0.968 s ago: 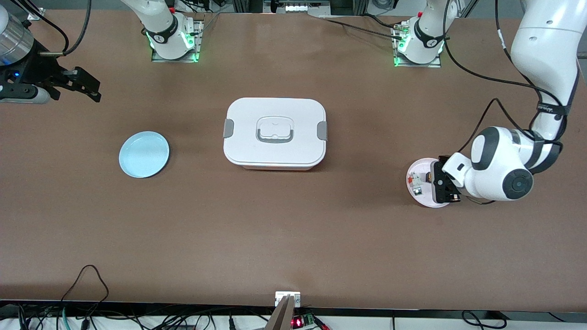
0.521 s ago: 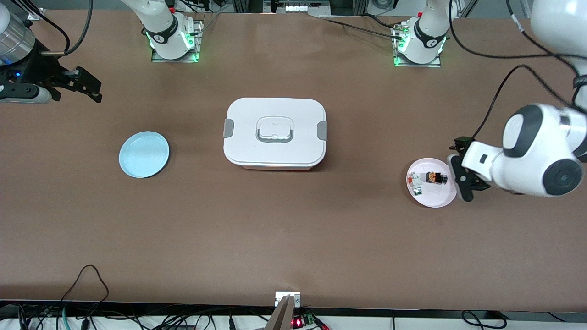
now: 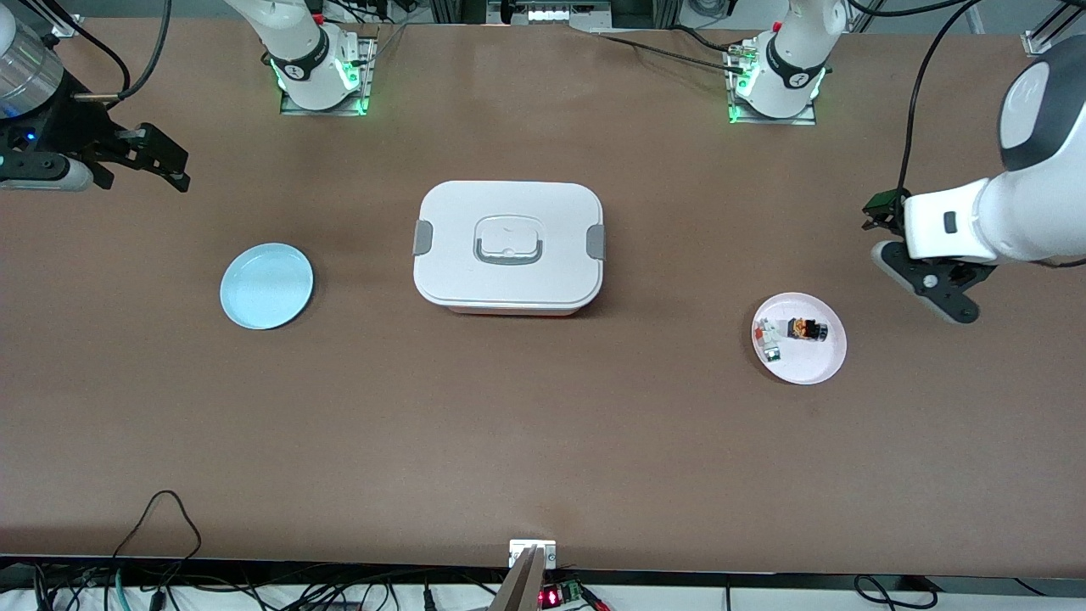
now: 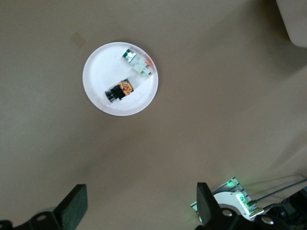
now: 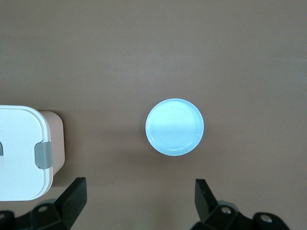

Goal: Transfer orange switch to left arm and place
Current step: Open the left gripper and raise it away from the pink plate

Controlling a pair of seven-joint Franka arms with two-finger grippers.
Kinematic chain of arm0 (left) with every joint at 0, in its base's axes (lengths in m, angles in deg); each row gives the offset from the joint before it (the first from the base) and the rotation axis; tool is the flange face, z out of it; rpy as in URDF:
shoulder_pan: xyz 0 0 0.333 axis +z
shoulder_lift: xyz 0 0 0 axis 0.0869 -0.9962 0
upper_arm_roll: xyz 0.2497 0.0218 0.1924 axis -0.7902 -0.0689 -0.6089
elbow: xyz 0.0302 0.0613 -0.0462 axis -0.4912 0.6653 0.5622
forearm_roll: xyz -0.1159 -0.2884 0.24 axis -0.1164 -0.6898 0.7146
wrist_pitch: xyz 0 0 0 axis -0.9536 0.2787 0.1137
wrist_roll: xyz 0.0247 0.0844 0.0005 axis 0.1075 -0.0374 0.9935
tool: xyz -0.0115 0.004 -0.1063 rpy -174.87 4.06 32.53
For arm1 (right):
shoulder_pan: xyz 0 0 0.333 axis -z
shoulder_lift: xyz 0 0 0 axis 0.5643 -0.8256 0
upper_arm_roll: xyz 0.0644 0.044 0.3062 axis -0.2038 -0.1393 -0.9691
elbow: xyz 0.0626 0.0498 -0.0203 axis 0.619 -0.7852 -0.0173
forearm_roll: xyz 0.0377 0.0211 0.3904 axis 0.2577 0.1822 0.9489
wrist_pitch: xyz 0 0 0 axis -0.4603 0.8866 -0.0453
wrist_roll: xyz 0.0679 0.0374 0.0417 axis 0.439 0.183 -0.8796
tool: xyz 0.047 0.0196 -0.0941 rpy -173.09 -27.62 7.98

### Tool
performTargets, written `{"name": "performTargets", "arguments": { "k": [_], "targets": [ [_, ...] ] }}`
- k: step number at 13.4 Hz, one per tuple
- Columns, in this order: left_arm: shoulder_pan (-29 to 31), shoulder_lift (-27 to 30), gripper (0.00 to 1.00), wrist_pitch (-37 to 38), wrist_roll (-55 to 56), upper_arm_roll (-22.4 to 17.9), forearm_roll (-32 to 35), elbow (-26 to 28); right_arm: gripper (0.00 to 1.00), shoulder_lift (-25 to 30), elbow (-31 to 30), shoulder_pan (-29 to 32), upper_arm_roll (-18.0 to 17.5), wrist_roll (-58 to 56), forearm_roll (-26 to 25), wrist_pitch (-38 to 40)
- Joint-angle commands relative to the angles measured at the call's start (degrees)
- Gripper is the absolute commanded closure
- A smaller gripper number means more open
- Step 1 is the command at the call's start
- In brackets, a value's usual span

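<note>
The orange switch [image 3: 806, 329] lies on a small pink plate [image 3: 816, 361] toward the left arm's end of the table. It also shows in the left wrist view [image 4: 120, 91], on the plate [image 4: 100, 72]. My left gripper [image 3: 926, 283] is open and empty, up over bare table beside that plate; its jaws stand wide apart in the left wrist view [image 4: 142, 211]. My right gripper [image 3: 174, 165] is open and empty, waiting over the table at the right arm's end [image 5: 141, 203]. The white box [image 3: 509, 246] stands closed at mid-table.
A small red-white-green part [image 3: 768, 333] lies on the pink plate beside the switch [image 4: 139, 66]. An empty light blue plate [image 3: 266, 285] lies between the box and the right arm's end [image 5: 174, 126]. The box's latched end shows in the right wrist view [image 5: 19, 153].
My left gripper was down over the switch on the pink plate. It has risen and pulled away toward the left arm's end, empty. The switch stays on the plate. The right arm has not moved.
</note>
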State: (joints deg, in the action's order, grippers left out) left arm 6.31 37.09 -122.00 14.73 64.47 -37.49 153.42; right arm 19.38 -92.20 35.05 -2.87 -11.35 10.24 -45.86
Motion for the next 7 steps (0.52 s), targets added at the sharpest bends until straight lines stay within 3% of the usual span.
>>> {"name": "performTargets", "arguments": {
  "k": [1,5,7],
  "targets": [
    [-9.14,6.58,0.0,-2.6,13.63,-10.14,-1.53,4.18,0.0,-0.61,1.39,1.23,-1.11,1.03,1.06,0.09],
    [-13.75,15.29,0.0,-14.9,25.52,-16.6,-5.41,15.51,0.0,-0.52,1.39,0.88,-1.11,1.03,1.06,0.0],
    [-14.37,18.29,0.0,-17.48,27.57,-17.66,-5.85,20.36,0.0,-0.52,1.57,0.88,-1.11,1.03,1.15,0.0]
  ]
}}
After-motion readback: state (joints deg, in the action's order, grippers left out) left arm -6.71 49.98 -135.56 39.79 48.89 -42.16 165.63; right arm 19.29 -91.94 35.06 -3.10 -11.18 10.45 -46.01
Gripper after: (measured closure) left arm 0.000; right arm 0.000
